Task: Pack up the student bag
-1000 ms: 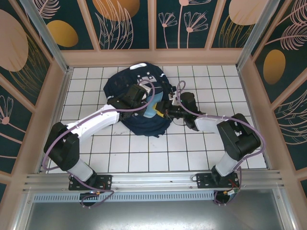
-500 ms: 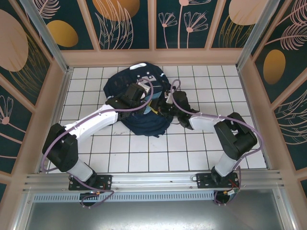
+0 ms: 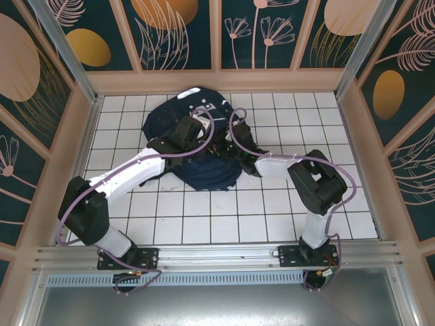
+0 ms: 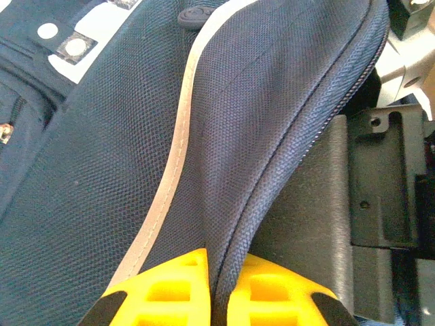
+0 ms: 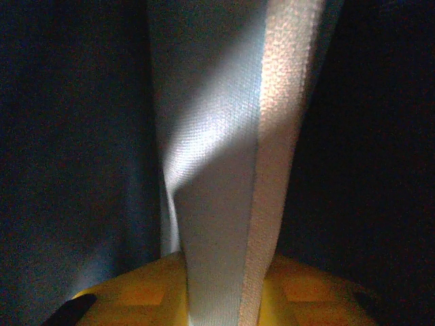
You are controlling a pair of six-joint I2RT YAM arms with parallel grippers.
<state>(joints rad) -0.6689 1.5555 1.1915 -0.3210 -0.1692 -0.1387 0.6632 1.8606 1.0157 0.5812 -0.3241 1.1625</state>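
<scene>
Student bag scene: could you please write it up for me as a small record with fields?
Bag: large dark navy fabric backpack, lying on the white tiled table
Left gripper: shut on the backpack's fabric edge beside the zipper
Right gripper: shut on a pale grey flat piece, with dark surroundings on both sides
What the piece is: cannot tell

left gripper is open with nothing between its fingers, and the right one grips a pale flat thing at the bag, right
No: the left gripper is shut on the student bag, pinching navy fabric by the zipper, as the left wrist view shows. The right gripper does grip a pale flat thing.
</scene>
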